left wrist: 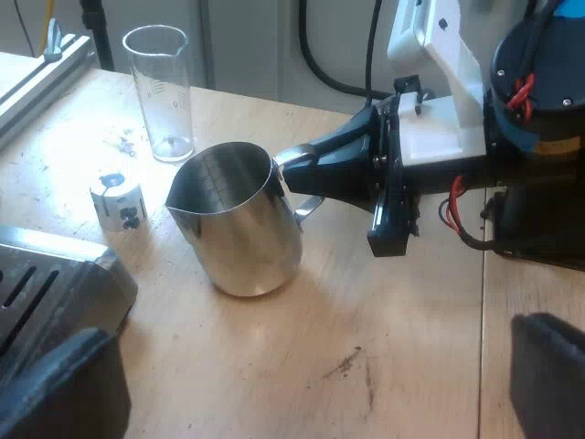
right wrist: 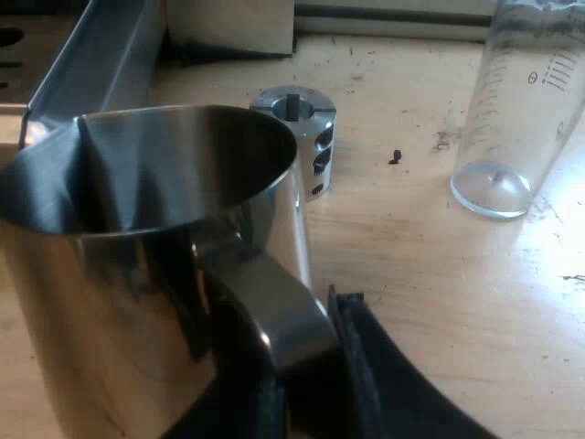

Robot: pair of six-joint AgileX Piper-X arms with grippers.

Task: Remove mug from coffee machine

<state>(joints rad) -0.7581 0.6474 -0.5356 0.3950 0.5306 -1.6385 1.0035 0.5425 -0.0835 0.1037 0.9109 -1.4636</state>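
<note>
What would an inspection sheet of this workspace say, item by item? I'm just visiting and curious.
surface: wooden table, scuffed, with dark specks.
job's things: steel mug held tilted in the right gripper, beside the espresso machine's drip tray, not on it.
clutter: measuring glass, empty and upright; metal clamp collar.
grippers: right gripper shut on the mug's handle; left gripper open, apart from the mug.
cables: nothing seen on the table.
surroundings: metal rail at the table's edge; pale wall behind.
</note>
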